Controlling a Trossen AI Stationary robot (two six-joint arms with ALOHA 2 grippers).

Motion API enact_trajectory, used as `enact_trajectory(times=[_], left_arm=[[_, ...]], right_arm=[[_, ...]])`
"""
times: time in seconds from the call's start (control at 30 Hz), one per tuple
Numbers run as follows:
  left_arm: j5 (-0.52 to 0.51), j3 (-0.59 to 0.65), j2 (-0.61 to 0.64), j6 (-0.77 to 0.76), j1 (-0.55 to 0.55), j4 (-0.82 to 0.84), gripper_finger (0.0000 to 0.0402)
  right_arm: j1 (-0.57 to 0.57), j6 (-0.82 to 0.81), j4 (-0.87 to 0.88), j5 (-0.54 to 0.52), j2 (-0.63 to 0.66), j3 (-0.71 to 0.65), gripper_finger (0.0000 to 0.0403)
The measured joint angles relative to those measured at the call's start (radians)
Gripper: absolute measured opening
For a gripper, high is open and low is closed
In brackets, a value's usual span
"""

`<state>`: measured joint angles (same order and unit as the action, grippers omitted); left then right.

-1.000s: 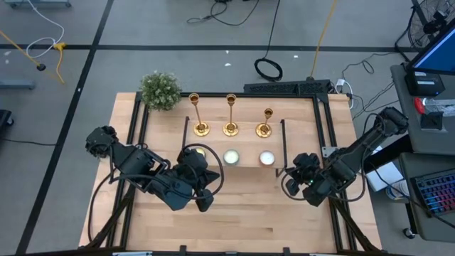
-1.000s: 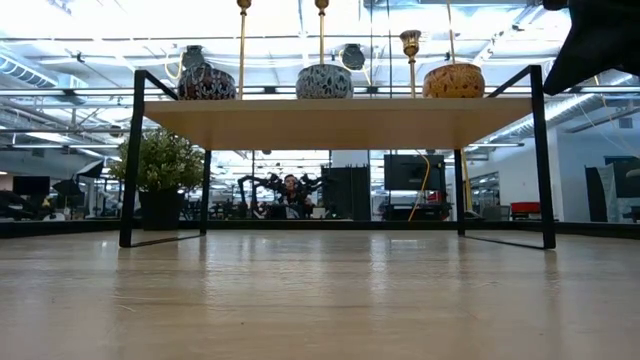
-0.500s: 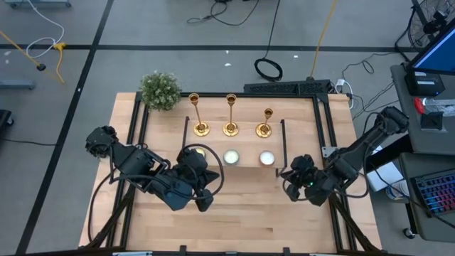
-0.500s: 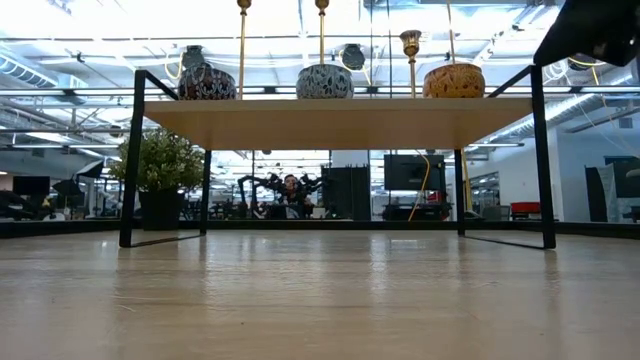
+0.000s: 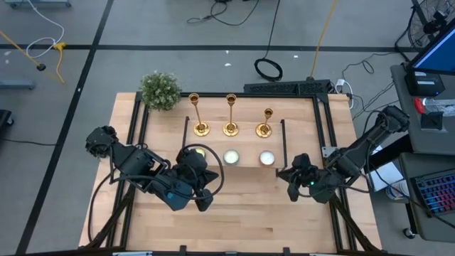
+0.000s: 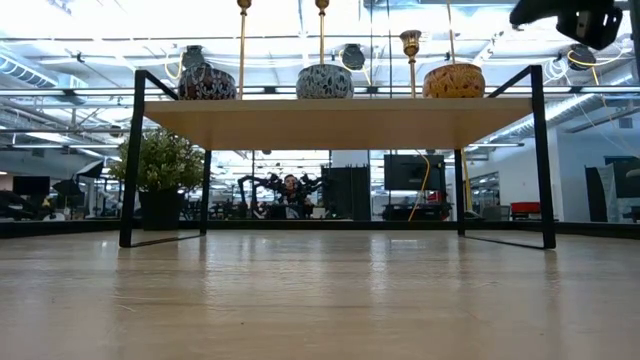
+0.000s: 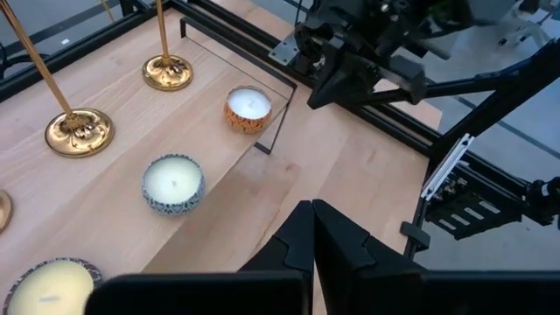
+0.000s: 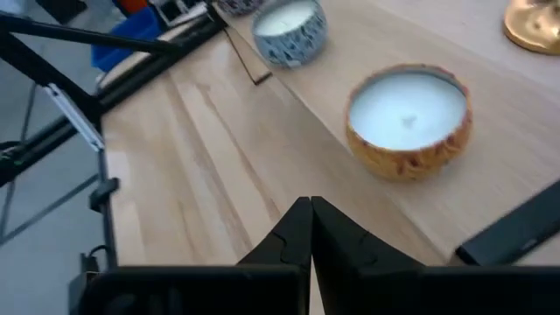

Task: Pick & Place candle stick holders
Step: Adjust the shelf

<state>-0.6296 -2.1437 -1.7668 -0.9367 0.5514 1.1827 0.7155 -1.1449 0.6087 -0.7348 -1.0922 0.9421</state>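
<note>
Looking straight down, three gold candle stick holders (image 5: pixel 230 116) stand upright in a row along the back of the wooden shelf (image 5: pixel 234 146), with three candles (image 5: pixel 231 157) in a row in front of them and a small potted plant (image 5: pixel 160 90) at the shelf's back left corner. Left tool (image 5: pixel 202 201) hangs over the wooden surface (image 5: pixel 242 213) in front of the shelf's left end, fingers pressed together and holding nothing. Right tool (image 5: pixel 293 190) hangs just off the shelf's right end, likewise closed and empty.

From the surface's own height, the shelf's board sits on a black wire frame (image 6: pixel 133 160); the holders' stems rise behind the patterned candle tins.

Left wrist camera shows its dark fingers (image 7: pixel 297 249) shut together, with two holder bases (image 7: pixel 79 131) beyond the candles.

Right wrist camera shows shut fingers (image 8: pixel 302 236) near an orange-patterned candle (image 8: pixel 409 118); one gold base (image 8: pixel 534 22) shows at the edge.
</note>
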Motion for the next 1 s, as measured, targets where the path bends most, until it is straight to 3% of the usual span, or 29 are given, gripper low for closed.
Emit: enact_trajectory(times=[0.23, 0.37, 0.5, 0.83, 1.0], left_arm=[[-0.003, 0.000, 0.000, -0.011, 0.000, 0.018, 0.0004], [-0.073, 0.000, 0.000, -0.237, 0.000, 0.228, 0.0003], [-0.070, 0.000, 0.000, -0.401, -0.001, 0.394, 0.0002], [-0.055, 0.037, 0.002, -0.462, -0.003, 0.387, 0.0002], [0.020, 0.123, 0.014, -0.535, -0.020, 0.389, 0.0001]], right_arm=[[0.000, 0.014, -0.036, -0.034, 0.018, 0.000, 0.0000], [-0.001, 0.041, -0.072, -0.054, 0.028, 0.000, 0.0000], [0.000, 0.062, -0.102, -0.082, 0.035, 0.000, 0.0000], [-0.002, 0.087, -0.104, -0.106, 0.034, 0.000, 0.0000], [-0.002, 0.085, -0.114, -0.107, 0.034, 0.000, 0.0000]])
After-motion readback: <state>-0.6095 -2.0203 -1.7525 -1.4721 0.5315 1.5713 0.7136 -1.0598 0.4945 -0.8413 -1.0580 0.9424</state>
